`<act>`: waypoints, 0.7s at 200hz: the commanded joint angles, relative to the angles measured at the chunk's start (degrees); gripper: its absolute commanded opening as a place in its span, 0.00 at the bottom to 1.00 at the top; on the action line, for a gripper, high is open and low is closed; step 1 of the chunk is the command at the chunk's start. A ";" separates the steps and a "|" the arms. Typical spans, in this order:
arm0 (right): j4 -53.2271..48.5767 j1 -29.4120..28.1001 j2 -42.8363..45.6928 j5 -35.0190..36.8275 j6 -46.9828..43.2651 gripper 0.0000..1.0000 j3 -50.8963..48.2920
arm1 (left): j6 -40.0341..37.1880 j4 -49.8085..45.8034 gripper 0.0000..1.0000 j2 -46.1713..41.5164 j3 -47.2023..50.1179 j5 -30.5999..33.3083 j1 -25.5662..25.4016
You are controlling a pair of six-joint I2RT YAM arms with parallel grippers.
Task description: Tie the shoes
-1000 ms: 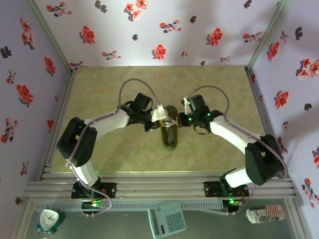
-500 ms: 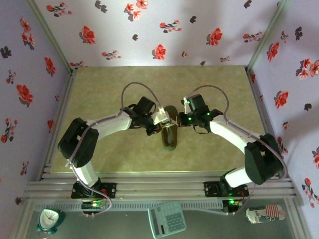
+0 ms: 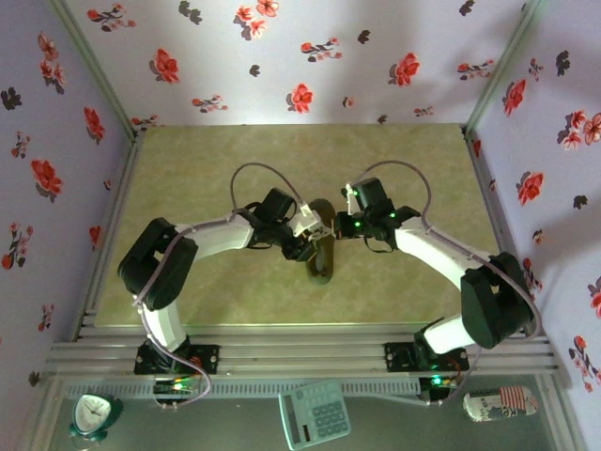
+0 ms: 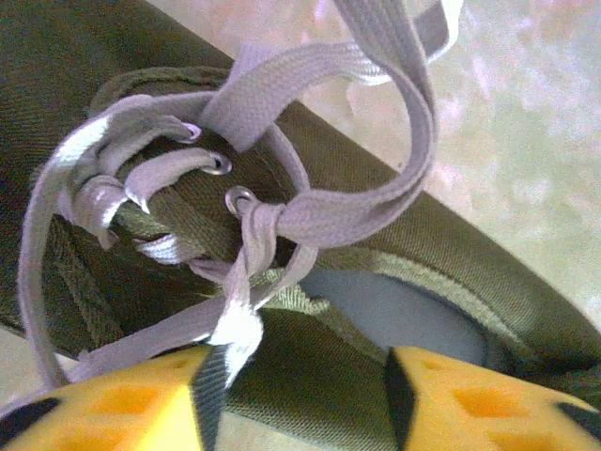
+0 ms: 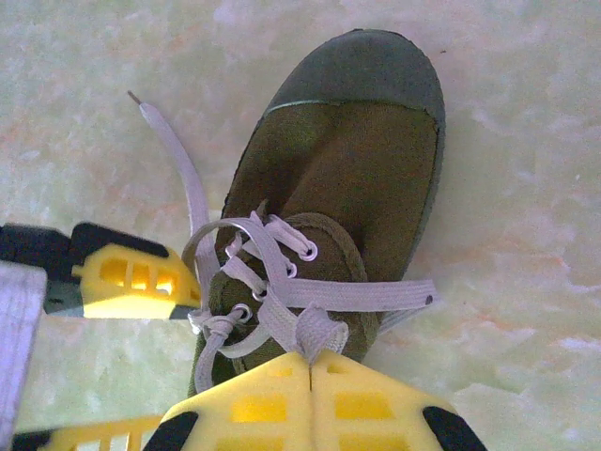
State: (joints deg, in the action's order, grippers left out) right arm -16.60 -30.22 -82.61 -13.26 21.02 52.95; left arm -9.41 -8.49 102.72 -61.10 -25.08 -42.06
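One small olive-green sneaker (image 3: 321, 269) lies mid-table between both arms, toe away from the bases. In the right wrist view the shoe (image 5: 357, 160) points away, and my right gripper (image 5: 310, 362) is shut on a folded loop of white lace (image 5: 317, 329) over the tongue. A lace end (image 5: 164, 141) trails left onto the table. My left gripper (image 4: 300, 399) is open, its yellow fingers (image 4: 113, 413) straddling the shoe's side (image 4: 441, 254) just below the crossed laces (image 4: 347, 211). One lace strand runs down against the left finger. From above, the left gripper (image 3: 310, 242) sits at the shoe's left, the right gripper (image 3: 336, 225) at its right side.
The shoe rests on a beige-green mat (image 3: 188, 178) boxed in by floral walls (image 3: 56, 141). Beyond the near rail lie a calculator (image 3: 315, 413), a small clock (image 3: 94, 413) and a can (image 3: 502, 402).
The left arm has lowered and turned its gripper, opening it over the shoe's left side. The right arm and the shoe have stayed put.
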 commanded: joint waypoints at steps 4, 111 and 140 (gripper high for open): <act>3.15 -1.56 1.48 1.42 -3.76 0.00 -1.97 | 1.63 3.60 0.68 -2.48 1.73 -1.78 -0.33; 7.37 -2.65 1.66 4.54 -6.22 0.00 -4.41 | 14.72 11.35 0.75 -10.58 7.79 -0.62 -0.21; 6.69 -3.42 1.67 6.60 -7.43 0.00 -4.26 | 22.54 11.50 0.75 -11.28 7.70 2.78 -0.22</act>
State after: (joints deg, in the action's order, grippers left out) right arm -10.46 -32.71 -82.39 -9.74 15.68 49.39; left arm 4.43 0.67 93.47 -54.19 -25.39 -42.11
